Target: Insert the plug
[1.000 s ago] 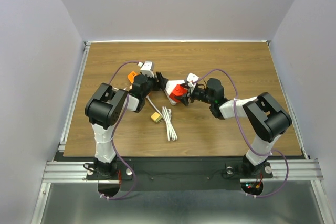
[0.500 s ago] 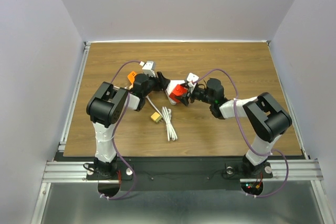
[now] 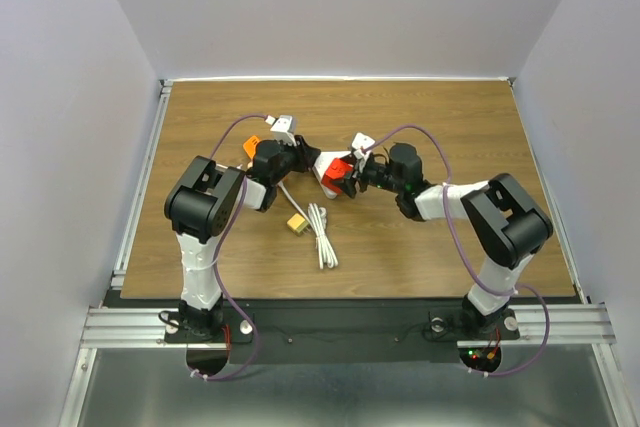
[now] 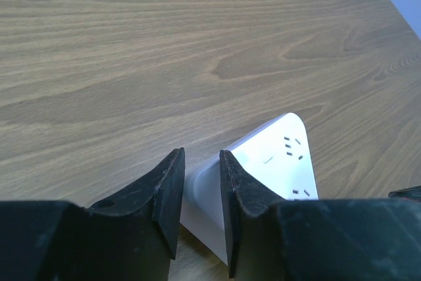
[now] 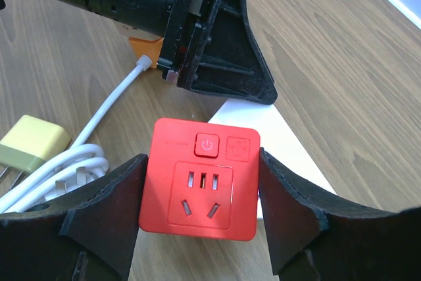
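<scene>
A red cube adapter point(image 5: 204, 179) with a power button and a socket face sits between my right gripper's point(image 5: 202, 189) fingers, which are shut on its sides. Behind it lies the white power strip point(image 5: 289, 143). In the top view the red adapter point(image 3: 338, 175) is pressed against the white strip point(image 3: 324, 160) at the table's middle. My left gripper point(image 4: 200, 162) is shut on one end of the white strip point(image 4: 283, 156), whose socket holes face up. In the top view the left gripper point(image 3: 302, 158) and the right gripper point(image 3: 346, 177) face each other.
A yellow plug point(image 3: 296, 223) beside a coiled white cable point(image 3: 322, 234) lies on the wooden table point(image 3: 460, 127) just in front of the grippers; they also show in the right wrist view point(image 5: 29, 143). An orange part point(image 3: 252, 145) sits by the left wrist.
My right gripper has moved the red adapter a little left and away, closer against the white strip. The left gripper has barely shifted.
</scene>
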You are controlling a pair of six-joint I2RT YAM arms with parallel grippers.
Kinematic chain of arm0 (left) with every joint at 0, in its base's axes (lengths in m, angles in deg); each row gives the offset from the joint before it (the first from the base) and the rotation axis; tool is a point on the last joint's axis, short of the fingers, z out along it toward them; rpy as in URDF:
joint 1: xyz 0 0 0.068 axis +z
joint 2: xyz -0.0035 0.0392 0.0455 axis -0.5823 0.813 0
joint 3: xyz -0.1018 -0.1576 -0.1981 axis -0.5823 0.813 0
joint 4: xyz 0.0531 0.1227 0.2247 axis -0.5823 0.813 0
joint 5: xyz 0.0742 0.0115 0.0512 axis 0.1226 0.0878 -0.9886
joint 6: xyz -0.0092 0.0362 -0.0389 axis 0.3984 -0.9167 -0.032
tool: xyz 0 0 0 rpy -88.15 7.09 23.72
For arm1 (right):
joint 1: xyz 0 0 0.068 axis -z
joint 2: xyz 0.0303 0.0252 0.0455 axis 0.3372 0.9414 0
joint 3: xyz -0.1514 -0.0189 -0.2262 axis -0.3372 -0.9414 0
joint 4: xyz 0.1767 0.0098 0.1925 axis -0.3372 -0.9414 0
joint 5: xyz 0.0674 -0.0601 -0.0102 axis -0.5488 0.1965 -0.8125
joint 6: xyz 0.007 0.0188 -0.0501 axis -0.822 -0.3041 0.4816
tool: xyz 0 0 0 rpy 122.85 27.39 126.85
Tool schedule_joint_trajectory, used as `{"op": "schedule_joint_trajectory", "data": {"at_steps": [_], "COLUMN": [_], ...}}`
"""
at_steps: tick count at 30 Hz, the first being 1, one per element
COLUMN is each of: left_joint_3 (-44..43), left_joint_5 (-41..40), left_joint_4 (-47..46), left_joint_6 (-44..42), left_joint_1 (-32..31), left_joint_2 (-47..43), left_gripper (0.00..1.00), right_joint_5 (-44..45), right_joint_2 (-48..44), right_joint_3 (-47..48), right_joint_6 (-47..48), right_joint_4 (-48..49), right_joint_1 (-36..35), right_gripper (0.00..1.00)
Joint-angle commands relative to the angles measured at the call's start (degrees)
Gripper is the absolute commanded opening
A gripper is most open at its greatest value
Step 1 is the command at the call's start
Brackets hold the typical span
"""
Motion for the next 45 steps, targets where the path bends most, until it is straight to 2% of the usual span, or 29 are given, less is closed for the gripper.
{"op": "schedule_joint_trajectory", "data": {"at_steps": [1, 12, 19, 27, 34, 45], "left_joint_3": [2.0, 2.1, 1.8, 0.1, 0.0, 0.7], "left_joint_5": [1.4, 2.8, 2.8, 2.6, 2.1, 1.0], "left_joint_4": [4.0, 4.6, 6.2, 8.6, 10.4, 11.7], "left_joint_6": [-1.5, -1.9, -2.9, -4.1, -5.5, -6.2], "left_joint_1": [-1.1, -2.3, -3.5, -4.8, -6.4, -8.3], "left_joint_2": [-1.0, -1.2, -1.5, -1.1, -1.6, -2.5], "left_gripper": [0.31, 0.3, 0.29, 0.29, 0.29, 0.28], "right_joint_5": [3.9, 6.2, 10.5, 14.9, 20.7, 32.1], "right_joint_2": [2.4, 4.1, 1.9, 2.5, 3.3, 5.1], "right_joint_3": [2.7, 1.2, -5.3, -8.5, -12.3, -15.1], "right_joint_6": [1.0, -1.9, -8.6, -11.4, -14.0, -14.7], "right_joint_4": [-2.0, -2.9, 3.2, 4.5, 8.0, 7.9], "right_joint_1": [0.4, 0.4, 0.3, -1.1, -3.4, -7.9], "right_gripper": [0.0, 0.0, 0.0, 0.0, 0.01, 0.01]}}
